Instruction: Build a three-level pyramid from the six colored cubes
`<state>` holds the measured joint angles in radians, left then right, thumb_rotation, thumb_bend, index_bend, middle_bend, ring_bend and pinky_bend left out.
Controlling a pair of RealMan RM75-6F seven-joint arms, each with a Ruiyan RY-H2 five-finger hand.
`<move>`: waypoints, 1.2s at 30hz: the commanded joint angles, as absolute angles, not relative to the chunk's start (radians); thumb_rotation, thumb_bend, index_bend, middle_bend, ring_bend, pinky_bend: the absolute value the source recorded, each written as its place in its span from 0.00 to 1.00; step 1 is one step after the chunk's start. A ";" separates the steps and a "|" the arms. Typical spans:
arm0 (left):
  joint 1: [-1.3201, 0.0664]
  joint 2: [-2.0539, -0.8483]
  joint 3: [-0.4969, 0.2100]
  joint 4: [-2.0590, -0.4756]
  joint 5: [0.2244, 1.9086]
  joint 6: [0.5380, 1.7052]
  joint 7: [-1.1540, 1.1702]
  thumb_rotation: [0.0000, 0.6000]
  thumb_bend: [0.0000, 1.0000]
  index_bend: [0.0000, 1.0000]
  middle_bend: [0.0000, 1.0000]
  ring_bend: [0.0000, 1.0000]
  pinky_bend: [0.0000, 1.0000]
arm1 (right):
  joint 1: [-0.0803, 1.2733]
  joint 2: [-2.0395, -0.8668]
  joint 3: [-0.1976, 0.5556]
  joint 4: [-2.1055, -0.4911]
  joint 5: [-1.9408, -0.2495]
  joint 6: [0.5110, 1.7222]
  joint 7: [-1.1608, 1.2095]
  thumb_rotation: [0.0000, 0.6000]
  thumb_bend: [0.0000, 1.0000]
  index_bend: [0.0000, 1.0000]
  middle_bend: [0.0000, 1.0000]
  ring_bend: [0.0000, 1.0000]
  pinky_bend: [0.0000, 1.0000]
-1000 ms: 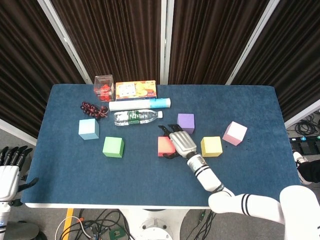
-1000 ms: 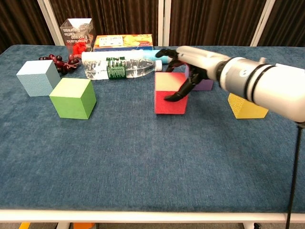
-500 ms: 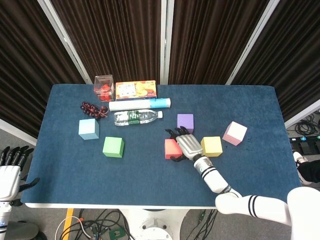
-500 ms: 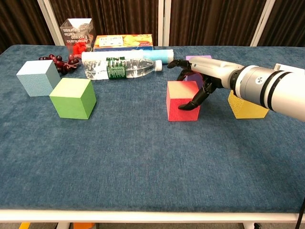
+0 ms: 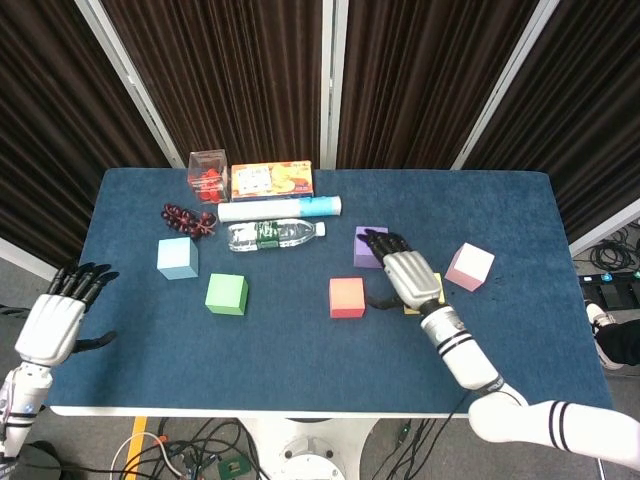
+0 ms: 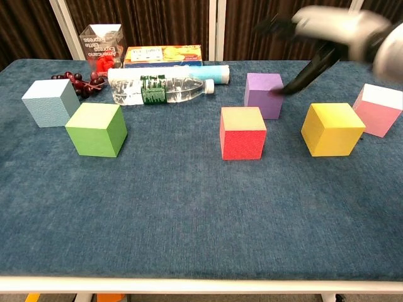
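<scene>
right hand (image 5: 408, 277) was lifted off the red cube (image 5: 347, 297), fingers spread, nothing held; yellow cube (image 6: 332, 129) below the fingers, purple cube (image 6: 264, 94) at fingertips.

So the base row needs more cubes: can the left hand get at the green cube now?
Probably yes: the left hand hangs off the table edge, open, with only bare cloth between it and the green cube.
</scene>
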<state>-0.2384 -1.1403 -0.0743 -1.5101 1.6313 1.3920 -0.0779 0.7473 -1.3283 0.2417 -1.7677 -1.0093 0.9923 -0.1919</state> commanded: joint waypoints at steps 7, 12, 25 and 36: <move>-0.490 -1.157 -0.094 -1.531 1.707 1.118 -0.148 1.00 0.00 0.17 0.16 0.08 0.02 | 0.606 -1.097 0.276 -1.881 -1.085 1.119 -0.080 1.00 0.12 0.00 0.01 0.00 0.00; -0.593 -1.205 -0.120 -1.513 1.663 0.988 -0.109 1.00 0.00 0.17 0.15 0.08 0.02 | 0.567 -1.060 0.270 -1.878 -1.107 1.131 -0.026 1.00 0.12 0.00 0.01 0.00 0.00; -0.725 -1.324 -0.125 -1.391 1.502 0.774 -0.062 1.00 0.00 0.17 0.14 0.08 0.02 | 0.544 -1.060 0.251 -1.836 -1.132 1.101 0.032 1.00 0.12 0.00 0.02 0.00 0.00; -0.735 -1.368 -0.108 -1.375 1.411 0.750 -0.043 1.00 0.00 0.17 0.19 0.08 0.02 | 0.543 -1.081 0.247 -1.804 -1.136 1.083 0.046 1.00 0.12 0.00 0.02 0.00 0.00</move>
